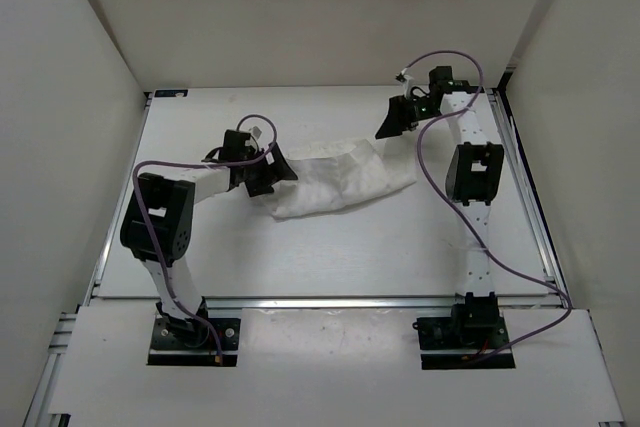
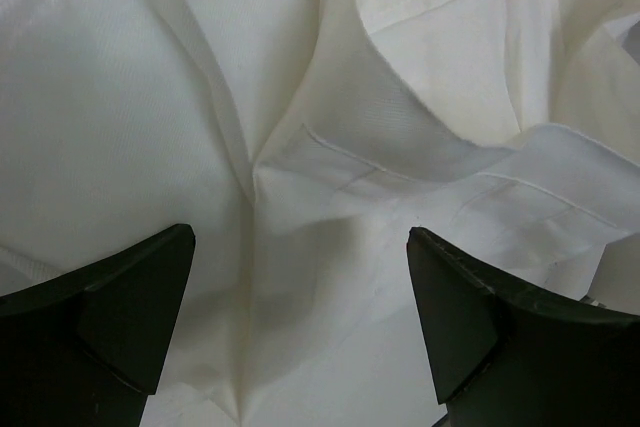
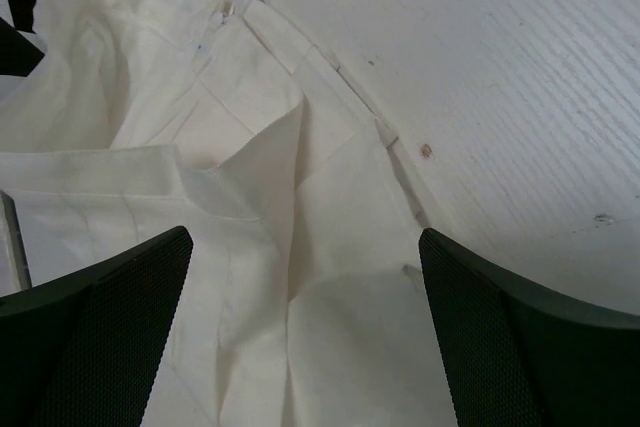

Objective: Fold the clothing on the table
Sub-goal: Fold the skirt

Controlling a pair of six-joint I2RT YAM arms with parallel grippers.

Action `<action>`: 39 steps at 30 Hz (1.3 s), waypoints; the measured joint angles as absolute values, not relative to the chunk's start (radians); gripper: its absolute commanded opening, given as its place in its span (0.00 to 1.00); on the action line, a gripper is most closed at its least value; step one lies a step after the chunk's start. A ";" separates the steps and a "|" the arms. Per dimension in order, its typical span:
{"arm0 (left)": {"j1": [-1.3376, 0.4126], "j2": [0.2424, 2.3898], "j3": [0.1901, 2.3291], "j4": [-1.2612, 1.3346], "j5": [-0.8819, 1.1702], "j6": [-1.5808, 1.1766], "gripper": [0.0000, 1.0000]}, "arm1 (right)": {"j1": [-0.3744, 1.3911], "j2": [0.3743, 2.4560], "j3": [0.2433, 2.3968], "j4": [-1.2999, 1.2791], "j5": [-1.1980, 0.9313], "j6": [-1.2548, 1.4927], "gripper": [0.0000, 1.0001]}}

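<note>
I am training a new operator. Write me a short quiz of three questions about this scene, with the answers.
1. Short answer: is the clothing on the table folded neatly yet?
2. True or false: the left gripper is shut on the clothing.
3. Where is the right gripper? A: over the clothing's right end. B: over bare table, far from the clothing. C: off the table.
Key: 1. No, it lies wrinkled and bunched. 2. False, its jaws stand open. 3. A.
</note>
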State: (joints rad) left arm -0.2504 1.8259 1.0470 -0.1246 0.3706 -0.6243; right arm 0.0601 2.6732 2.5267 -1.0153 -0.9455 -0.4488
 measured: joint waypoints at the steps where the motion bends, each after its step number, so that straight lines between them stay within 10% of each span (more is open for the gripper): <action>1: -0.248 1.816 1.031 -0.108 0.373 -0.624 0.98 | 0.054 2.673 2.535 -1.018 -0.960 -0.449 0.99; 39: -0.311 1.876 1.118 0.001 0.392 -0.521 0.98 | 0.096 2.709 2.457 -1.318 -1.071 -0.710 0.91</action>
State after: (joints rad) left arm -0.3115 1.8759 1.1179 0.0006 0.3916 -0.5209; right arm 0.0959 2.7087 2.4565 -1.3182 -1.0710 -0.7105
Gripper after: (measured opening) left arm 0.981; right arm 0.922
